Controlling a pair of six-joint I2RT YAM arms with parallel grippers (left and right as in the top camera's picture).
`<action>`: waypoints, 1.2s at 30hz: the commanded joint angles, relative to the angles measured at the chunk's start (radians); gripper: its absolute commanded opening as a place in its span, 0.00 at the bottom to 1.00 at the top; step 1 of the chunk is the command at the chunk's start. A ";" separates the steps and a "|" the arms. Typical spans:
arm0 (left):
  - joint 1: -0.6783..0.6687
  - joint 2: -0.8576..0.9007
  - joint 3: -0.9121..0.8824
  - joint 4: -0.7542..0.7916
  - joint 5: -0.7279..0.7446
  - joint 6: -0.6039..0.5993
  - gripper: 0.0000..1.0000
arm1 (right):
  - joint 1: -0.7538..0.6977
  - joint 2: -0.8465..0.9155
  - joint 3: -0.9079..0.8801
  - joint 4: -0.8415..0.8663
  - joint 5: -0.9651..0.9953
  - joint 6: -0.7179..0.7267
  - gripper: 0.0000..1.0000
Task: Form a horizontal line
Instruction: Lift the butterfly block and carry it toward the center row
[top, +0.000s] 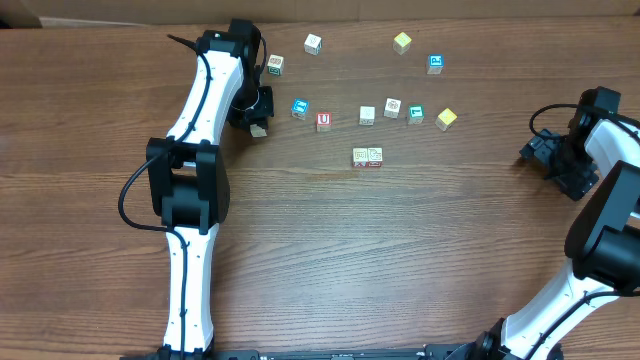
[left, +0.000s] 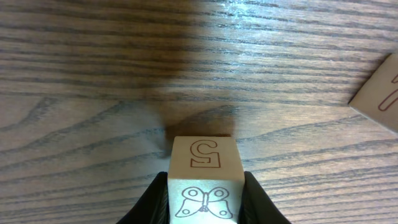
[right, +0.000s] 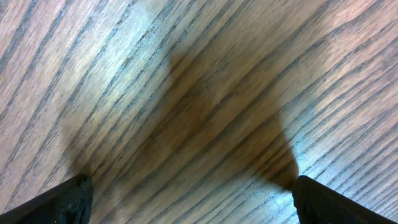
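The horizontal line (top: 367, 157) is a pair of pale cubes side by side and touching. It lies on the wooden surface (top: 330, 250) just right of the red "U" cube (top: 323, 121) and a little nearer the robot's base.

The left gripper (top: 256, 120) sits left of the "U" cube, beyond a blue-marked cube (top: 300, 108). Its jaws pinch a pale cube (left: 204, 180) whose forward face bears a "5" and whose upper face bears a butterfly. The black fingers (left: 152, 202) press on the cube's two sides. Whether this cube rests on the surface cannot be told.

Right of the "U" cube stand two loose pale cubes (top: 367, 115) (top: 392, 106), then a teal-marked cube (top: 416, 114) and a yellow cube (top: 446, 119).

The right gripper (top: 545, 155) is far to the right of the "U" cube, past the yellow cube. Its jaws are spread wide over bare wood, holding nothing.
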 joint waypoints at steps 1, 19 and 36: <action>0.000 0.011 0.011 -0.003 0.007 0.013 0.14 | -0.006 0.011 -0.009 0.000 0.026 0.000 1.00; -0.023 -0.369 0.021 -0.148 0.008 0.011 0.15 | -0.006 0.011 -0.010 0.000 0.026 0.000 1.00; -0.196 -0.460 -0.067 -0.214 0.006 -0.150 0.04 | -0.006 0.011 -0.010 0.000 0.026 0.000 1.00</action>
